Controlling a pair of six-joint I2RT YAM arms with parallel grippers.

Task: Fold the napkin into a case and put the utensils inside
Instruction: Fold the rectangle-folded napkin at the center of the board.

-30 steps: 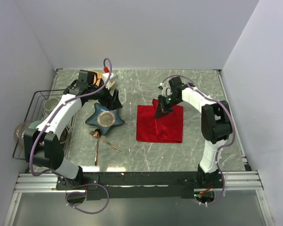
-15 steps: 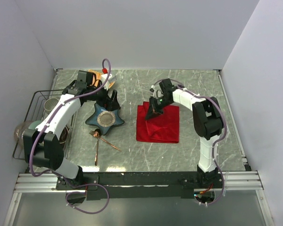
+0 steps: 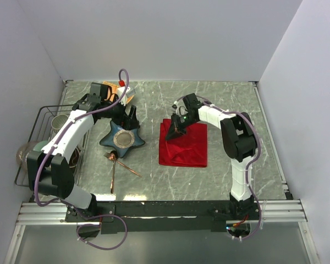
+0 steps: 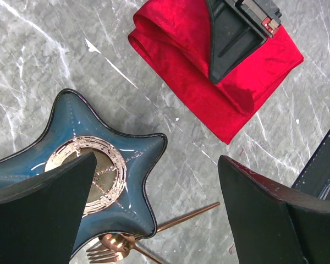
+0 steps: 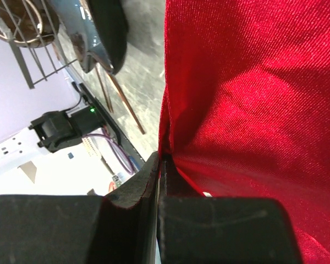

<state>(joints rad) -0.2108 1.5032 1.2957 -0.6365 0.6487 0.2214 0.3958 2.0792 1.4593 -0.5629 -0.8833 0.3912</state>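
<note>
The napkin [image 3: 184, 147] lies on the worktop [image 3: 154, 187] right of centre, folded into a layered rectangle with a rounded fold showing along one edge in the left wrist view. The right jaws are closed on the napkin partway along its left edge, pinching a ridge of cloth; in the right wrist view the fabric [image 5: 236, 93] runs directly into the closed gap. That part is raised slightly off the worktop, while the rest of the napkin lies flat. The left jaws are spread wide and hold nothing. Their fingers [image 4: 44, 198] hang above the dish [image 3: 122, 138], a blue star shape left of the napkin and apart from it. The utensils [image 3: 119, 163] lie on the worktop at the near side of the dish, well clear of the napkin. The fork head [image 4: 107, 247] lies just beside the dish rim, and a handle [image 4: 187, 214] points out toward the napkin. A wire rack [image 3: 44, 118] stands at the left edge of the worktop, and an orange plate [image 3: 116, 88] lies at the far side.
</note>
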